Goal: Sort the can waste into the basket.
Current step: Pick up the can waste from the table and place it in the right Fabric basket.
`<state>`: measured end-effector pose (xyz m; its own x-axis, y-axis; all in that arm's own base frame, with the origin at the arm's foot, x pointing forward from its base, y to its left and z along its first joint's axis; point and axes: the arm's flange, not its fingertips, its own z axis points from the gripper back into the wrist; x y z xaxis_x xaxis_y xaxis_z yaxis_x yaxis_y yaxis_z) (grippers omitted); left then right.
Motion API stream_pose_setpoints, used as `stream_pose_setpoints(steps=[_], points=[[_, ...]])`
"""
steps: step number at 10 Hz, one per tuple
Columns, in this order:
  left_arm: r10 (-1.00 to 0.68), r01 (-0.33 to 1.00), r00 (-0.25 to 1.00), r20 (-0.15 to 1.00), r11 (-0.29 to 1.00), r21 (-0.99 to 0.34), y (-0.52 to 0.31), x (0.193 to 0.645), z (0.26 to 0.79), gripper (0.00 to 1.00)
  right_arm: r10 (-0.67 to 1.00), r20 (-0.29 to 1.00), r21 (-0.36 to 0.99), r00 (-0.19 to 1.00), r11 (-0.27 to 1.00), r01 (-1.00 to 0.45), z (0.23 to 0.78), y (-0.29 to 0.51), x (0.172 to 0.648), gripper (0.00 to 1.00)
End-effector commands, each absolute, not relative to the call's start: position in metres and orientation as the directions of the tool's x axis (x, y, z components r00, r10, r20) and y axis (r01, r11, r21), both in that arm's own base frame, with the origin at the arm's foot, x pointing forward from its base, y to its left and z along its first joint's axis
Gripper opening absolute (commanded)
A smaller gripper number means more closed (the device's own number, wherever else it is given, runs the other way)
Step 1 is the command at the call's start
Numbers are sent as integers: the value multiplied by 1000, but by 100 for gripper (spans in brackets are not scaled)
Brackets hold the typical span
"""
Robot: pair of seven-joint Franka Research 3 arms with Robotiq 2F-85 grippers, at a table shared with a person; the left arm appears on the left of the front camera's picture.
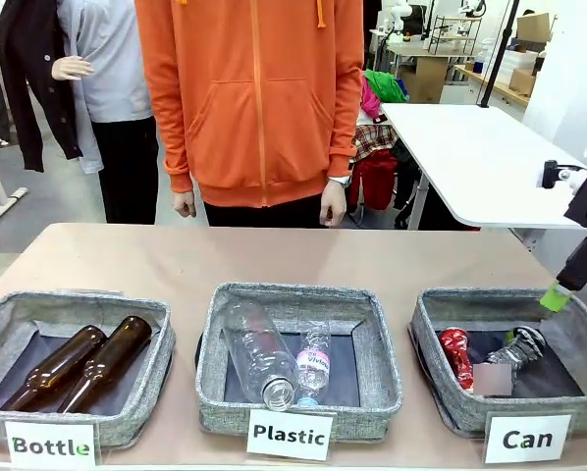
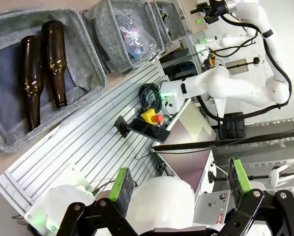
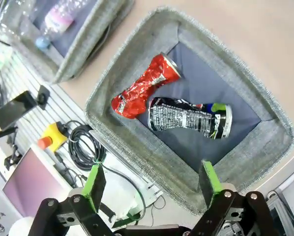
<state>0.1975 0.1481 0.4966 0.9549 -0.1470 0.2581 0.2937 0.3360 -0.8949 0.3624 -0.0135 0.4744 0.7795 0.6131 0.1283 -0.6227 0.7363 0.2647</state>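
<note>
Right wrist view: looking straight down past the right gripper (image 3: 152,184), green pads standing wide apart, gripping nothing.
Right gripper fingers (image 3: 94,181): hanging over the near wall of the basket (image 3: 137,147), clear of everything inside.
Red can (image 3: 146,86): lying crushed on the dark inner base, tilted, touching the silver and black can (image 3: 189,117) at one end.
Silver and black can: resting on its side just beside the red one, printed marks facing up, near the middle of the base.
Front view, near edge: showing three white labels reading Bottle, Plastic and Can along the table front.
Basket, front view (image 1: 441,392): sitting at the robot's right end, behind the Can label (image 1: 527,439), holding the red can (image 1: 456,353) at its left and the silver and black can (image 1: 521,345) toward the middle.
Right gripper, front view (image 1: 554,297): hovering above the far right rim of the basket, green pad tip showing, touching nothing.
Plastic bin (image 1: 372,392): standing in the middle, carrying two clear plastic bottles (image 1: 264,358).
Bottle bin (image 1: 151,378): standing at the robot's left end, carrying two brown glass bottles (image 1: 82,363) side by side.
Table (image 1: 274,255): stretching bare and beige beyond the bins.
Person (image 1: 254,98): standing at the far side in an orange hooded top, hands hanging down.
Left wrist view: showing the left gripper (image 2: 179,182) with pads spread wide, holding nothing, well off the table.
</note>
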Motion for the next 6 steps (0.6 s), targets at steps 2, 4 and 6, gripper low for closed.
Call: stream_pose_setpoints(steps=[2, 4, 6], points=[[-142, 302, 952, 270, 327, -895, 146, 200, 497, 100, 530, 148, 408, 835, 737, -539, 476, -18, 361, 100], [-142, 302, 952, 270, 327, -895, 146, 200, 497, 100, 404, 115, 659, 908, 653, -374, 488, -33, 350, 100], [-142, 302, 952, 270, 327, -895, 146, 200, 497, 100, 102, 15, 954, 995, 295, -45, 504, -64, 331, 100]])
